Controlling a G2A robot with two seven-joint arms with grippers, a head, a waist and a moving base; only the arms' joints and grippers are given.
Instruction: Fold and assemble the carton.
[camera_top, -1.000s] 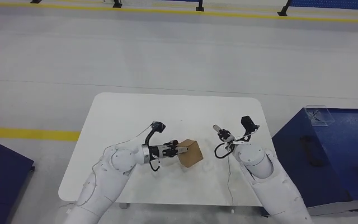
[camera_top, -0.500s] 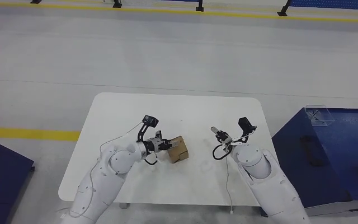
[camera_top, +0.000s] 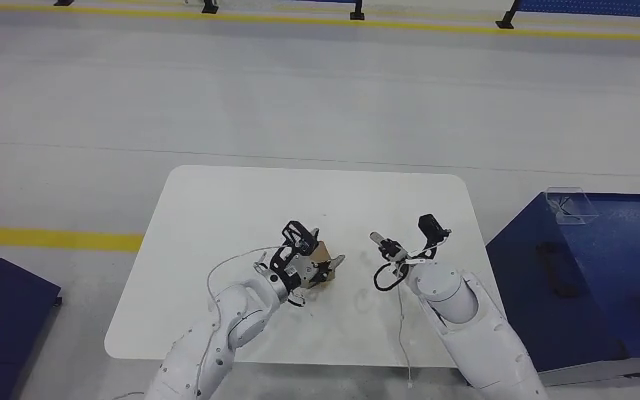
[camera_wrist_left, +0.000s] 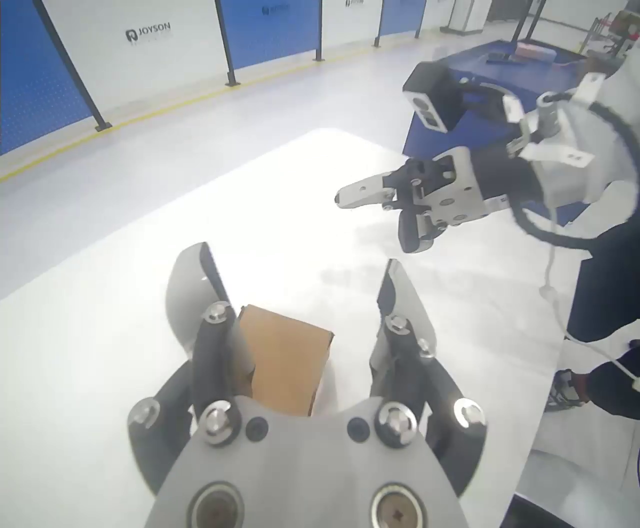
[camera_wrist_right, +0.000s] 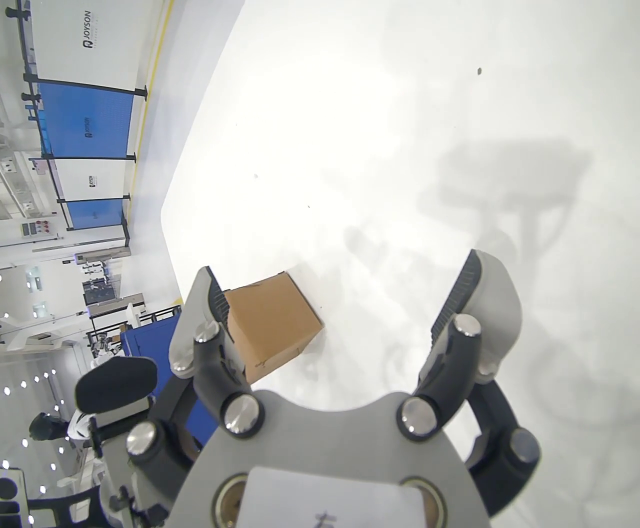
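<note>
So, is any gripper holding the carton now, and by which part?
Nothing is held. The left gripper is open, with the carton between its fingers, resting on the table. The right gripper is open too, apart from the carton.

Table (camera_top: 220, 210): white rectangular top with rounded corners, carrying a few small dark specks (camera_wrist_right: 479, 71). Carton (camera_top: 318, 270): one small brown cardboard box resting directly on the top near its middle, slightly toward 5 o'clock of centre, well apart from every table edge.
</note>
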